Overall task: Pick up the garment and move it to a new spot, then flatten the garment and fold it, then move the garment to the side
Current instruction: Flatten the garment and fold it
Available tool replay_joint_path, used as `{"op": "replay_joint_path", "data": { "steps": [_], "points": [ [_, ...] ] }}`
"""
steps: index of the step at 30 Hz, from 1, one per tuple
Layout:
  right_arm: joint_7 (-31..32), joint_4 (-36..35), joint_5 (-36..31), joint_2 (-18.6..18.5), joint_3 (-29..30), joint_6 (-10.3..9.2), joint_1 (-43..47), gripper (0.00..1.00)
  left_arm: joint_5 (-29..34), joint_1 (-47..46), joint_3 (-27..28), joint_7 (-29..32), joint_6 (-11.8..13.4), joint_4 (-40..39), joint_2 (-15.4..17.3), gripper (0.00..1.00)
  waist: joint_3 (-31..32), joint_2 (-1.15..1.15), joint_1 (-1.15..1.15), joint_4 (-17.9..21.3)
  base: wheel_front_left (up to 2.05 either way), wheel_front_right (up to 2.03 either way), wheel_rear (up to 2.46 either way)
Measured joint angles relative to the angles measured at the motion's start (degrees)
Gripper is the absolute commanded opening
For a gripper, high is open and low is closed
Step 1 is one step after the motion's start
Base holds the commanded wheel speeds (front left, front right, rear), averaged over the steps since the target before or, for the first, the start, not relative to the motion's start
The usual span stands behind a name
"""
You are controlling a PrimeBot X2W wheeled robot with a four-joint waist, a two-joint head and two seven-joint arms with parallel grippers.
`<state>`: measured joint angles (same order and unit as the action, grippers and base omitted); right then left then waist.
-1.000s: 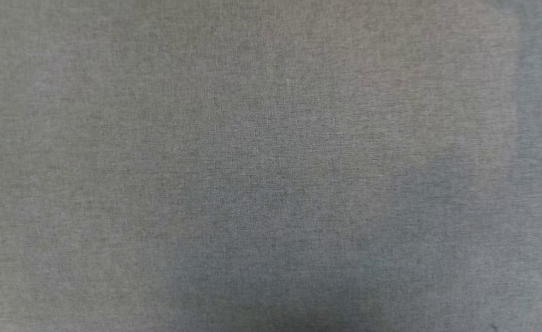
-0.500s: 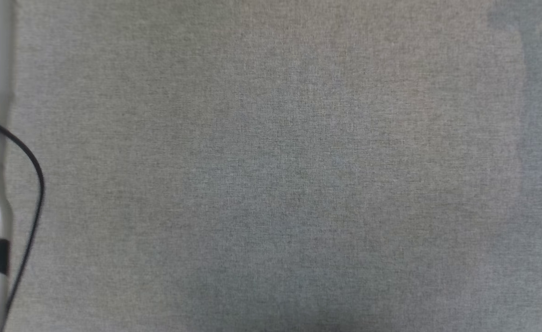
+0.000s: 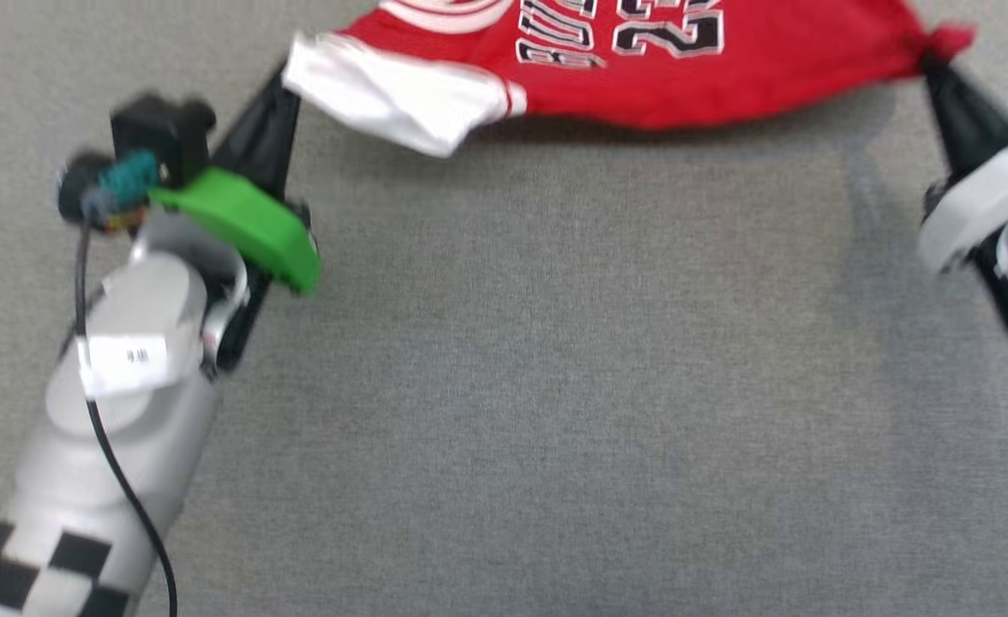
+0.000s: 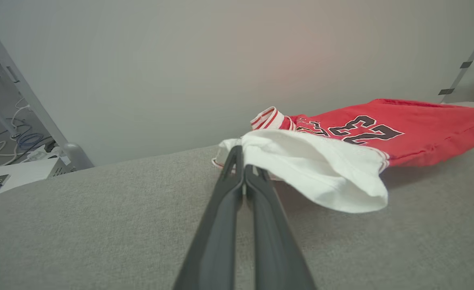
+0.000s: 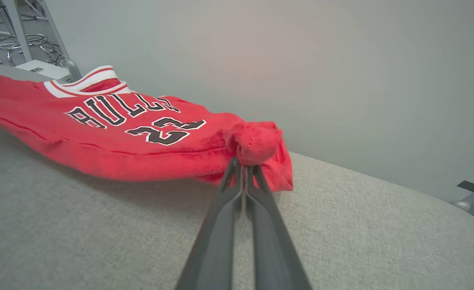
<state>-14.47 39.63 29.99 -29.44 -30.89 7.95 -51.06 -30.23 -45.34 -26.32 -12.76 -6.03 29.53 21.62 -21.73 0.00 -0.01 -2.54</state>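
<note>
The thin red basketball jersey with white short sleeves and a black "BULLS 23" print (image 3: 641,77) is stretched along the top edge of the head view. Its near edge is raised off the grey woven table cover (image 3: 555,386), so I'd say the pick-up is done and the carry to a new spot is under way. The left gripper (image 3: 285,77), upper left, pinches the white sleeve's edge and the right gripper (image 3: 931,62), upper right, clamps a bunched red corner; flattening, folding and moving it aside look undone.
</note>
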Motion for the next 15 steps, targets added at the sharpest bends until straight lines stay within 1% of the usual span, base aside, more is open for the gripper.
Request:
{"op": "replay_joint_path", "data": {
  "steps": [3, 11, 15],
  "points": [
    [0.0, -1.3, 2.8, -0.1, -2.9, 0.0, 4.5, 0.0, -1.2, 6.2, 0.2, 1.3, 1.4, -2.8, 1.0, 0.0, 2.8, 0.0, 0.0, -0.1, 0.0, 0.0, 0.0],
    [0.0, -3.0, 11.7, -1.8, -8.5, -0.01, 11.8, 0.0, -4.1, 20.8, 0.2, 6.2, 5.2, -11.9, 4.8, 0.0, 8.7, 0.0, 0.0, -0.7, 0.0, 0.0, 0.0],
    [0.3, -3.8, 16.5, -2.3, -11.1, -0.01, 15.1, 0.0, -4.5, 27.6, -0.9, 9.4, 6.4, -16.0, 7.3, 0.0, 11.3, 0.0, 0.0, -1.3, 0.0, 0.0, 0.0]
  ]
}}
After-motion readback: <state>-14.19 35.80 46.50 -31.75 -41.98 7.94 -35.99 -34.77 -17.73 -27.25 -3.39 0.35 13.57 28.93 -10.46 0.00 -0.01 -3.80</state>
